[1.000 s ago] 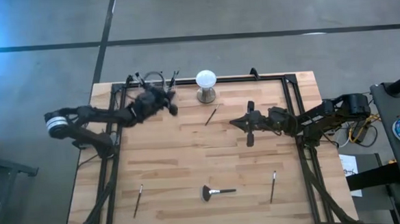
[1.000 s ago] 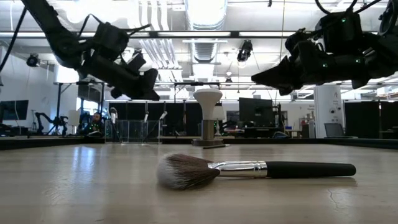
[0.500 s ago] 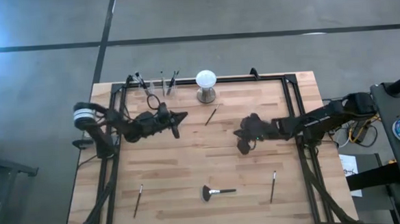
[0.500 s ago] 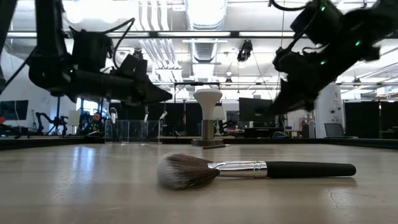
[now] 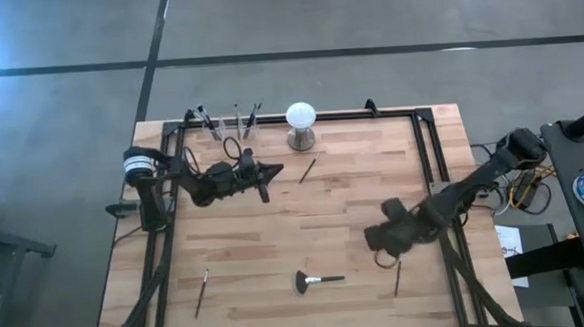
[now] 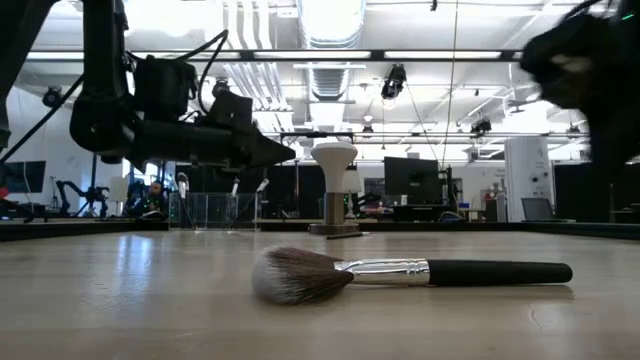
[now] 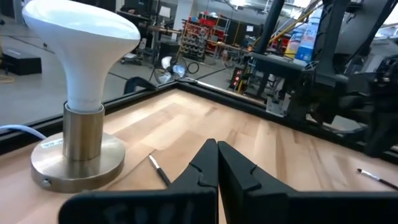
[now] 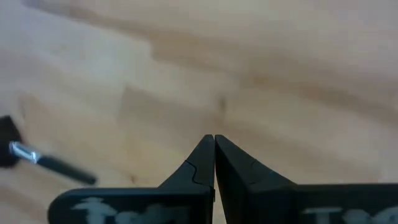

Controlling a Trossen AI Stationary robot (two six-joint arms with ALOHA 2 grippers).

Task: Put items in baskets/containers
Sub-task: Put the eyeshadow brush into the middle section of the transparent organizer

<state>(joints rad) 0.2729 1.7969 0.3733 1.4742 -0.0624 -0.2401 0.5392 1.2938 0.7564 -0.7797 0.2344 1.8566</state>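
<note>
robotics lab | monitors [image 6: 408, 176] | ceiling ducts [image 6: 330, 75] | concrete floor [image 5: 295, 23]

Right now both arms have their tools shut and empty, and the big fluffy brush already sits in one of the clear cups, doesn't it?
Not quite. The tools are shut and empty, the left tool and the right tool alike, but the fan-headed brush still lies flat on the table near its front edge, far from the clear cups at the back. The high view shows it.

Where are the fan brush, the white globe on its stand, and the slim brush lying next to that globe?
fan brush [image 6: 300, 275]: low view, on its fluffed bristle head.
white globe [image 5: 300, 114]: high view, on the top of the globe.
slim brush [image 5: 308, 169]: high view, midway along its thin handle.
</note>
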